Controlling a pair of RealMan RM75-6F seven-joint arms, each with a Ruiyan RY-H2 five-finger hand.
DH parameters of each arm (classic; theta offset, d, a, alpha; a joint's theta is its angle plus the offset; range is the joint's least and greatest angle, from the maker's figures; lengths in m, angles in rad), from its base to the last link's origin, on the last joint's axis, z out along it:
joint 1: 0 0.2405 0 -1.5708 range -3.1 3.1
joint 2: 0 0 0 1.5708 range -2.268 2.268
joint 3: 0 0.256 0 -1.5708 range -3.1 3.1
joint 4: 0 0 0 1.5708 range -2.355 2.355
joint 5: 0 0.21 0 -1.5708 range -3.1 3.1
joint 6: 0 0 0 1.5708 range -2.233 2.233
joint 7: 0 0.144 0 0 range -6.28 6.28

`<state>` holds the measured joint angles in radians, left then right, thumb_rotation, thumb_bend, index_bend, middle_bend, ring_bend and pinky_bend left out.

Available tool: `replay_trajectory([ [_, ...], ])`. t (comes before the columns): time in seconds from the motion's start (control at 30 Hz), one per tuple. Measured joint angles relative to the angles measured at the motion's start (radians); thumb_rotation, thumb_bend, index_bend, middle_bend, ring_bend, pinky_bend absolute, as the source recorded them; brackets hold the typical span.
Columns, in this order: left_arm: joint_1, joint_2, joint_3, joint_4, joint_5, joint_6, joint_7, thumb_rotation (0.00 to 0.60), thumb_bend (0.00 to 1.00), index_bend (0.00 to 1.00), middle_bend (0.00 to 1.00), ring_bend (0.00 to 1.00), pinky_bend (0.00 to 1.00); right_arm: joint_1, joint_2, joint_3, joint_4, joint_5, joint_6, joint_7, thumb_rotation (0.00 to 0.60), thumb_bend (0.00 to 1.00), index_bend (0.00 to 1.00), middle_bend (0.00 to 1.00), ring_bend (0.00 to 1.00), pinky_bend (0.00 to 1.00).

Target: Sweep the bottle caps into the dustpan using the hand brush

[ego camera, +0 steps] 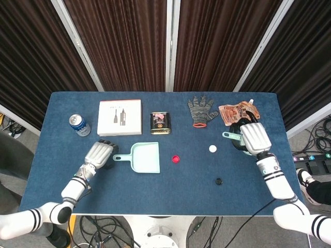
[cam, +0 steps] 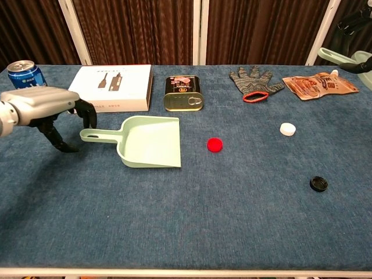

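Left hand (cam: pixel 40 107), fingers spread and holding nothing, hovers just beside the dustpan (ego camera: pixel 144 157) handle. The dustpan holds no caps; the red cap (ego camera: pixel 176 159), white cap (ego camera: pixel 212 149) and black cap (ego camera: pixel 219 181) lie on the table (ego camera: pixel 155 191). Right hand (ego camera: pixel 250 137) grips the brush (ego camera: pixel 230 136) above the table's right end.

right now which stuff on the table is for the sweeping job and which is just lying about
For the job: brush held in the right hand; dustpan, left hand at its handle; red cap; white cap; black cap.

Lying about: can; box; tin; glove; pouch.
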<state>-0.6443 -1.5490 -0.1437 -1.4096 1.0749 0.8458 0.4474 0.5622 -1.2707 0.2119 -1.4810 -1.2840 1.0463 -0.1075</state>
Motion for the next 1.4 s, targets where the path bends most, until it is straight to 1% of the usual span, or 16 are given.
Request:
replay_trajectory([
  [0.13,-0.022,-0.038,-0.003,0.009,-0.056,0.015,0.046,0.600,0.24,0.40,0.39,0.27,0.25,-0.001,-0.007,-0.012,0.015,0.000,-0.008,0.012,0.600,0.57,0.69,0.64,0.27,0.09],
  [0.23,-0.035,-0.047,-0.008,0.010,-0.092,0.021,0.062,0.600,0.26,0.41,0.40,0.28,0.25,-0.001,-0.012,-0.017,0.024,0.000,-0.012,0.020,0.600,0.57,0.69,0.64,0.27,0.09],
  [0.57,-0.064,-0.025,-0.004,-0.037,-0.142,0.022,0.076,0.600,0.29,0.43,0.41,0.30,0.25,0.000,-0.022,-0.028,0.047,-0.002,-0.016,0.040,0.600,0.57,0.69,0.64,0.27,0.09],
  [0.87,-0.085,-0.024,0.012,-0.032,-0.171,0.019,0.081,0.600,0.31,0.45,0.43,0.30,0.25,-0.001,-0.027,-0.036,0.058,0.000,-0.020,0.050,0.600,0.57,0.69,0.64,0.27,0.09],
  [1.07,-0.093,-0.026,0.021,-0.026,-0.162,0.025,0.074,0.600,0.32,0.48,0.46,0.33,0.25,0.002,-0.038,-0.037,0.073,0.004,-0.032,0.066,0.600,0.59,0.70,0.65,0.28,0.09],
  [1.23,-0.102,-0.011,0.027,-0.029,-0.151,0.016,0.064,0.600,0.34,0.51,0.49,0.35,0.25,0.009,-0.062,-0.041,0.105,0.004,-0.057,0.120,0.600,0.61,0.71,0.65,0.29,0.09],
  [1.4,-0.115,0.020,0.032,-0.042,-0.146,-0.011,0.051,0.600,0.34,0.51,0.49,0.34,0.25,0.034,-0.100,-0.052,0.179,-0.030,-0.106,0.211,0.600,0.62,0.72,0.65,0.29,0.09],
])
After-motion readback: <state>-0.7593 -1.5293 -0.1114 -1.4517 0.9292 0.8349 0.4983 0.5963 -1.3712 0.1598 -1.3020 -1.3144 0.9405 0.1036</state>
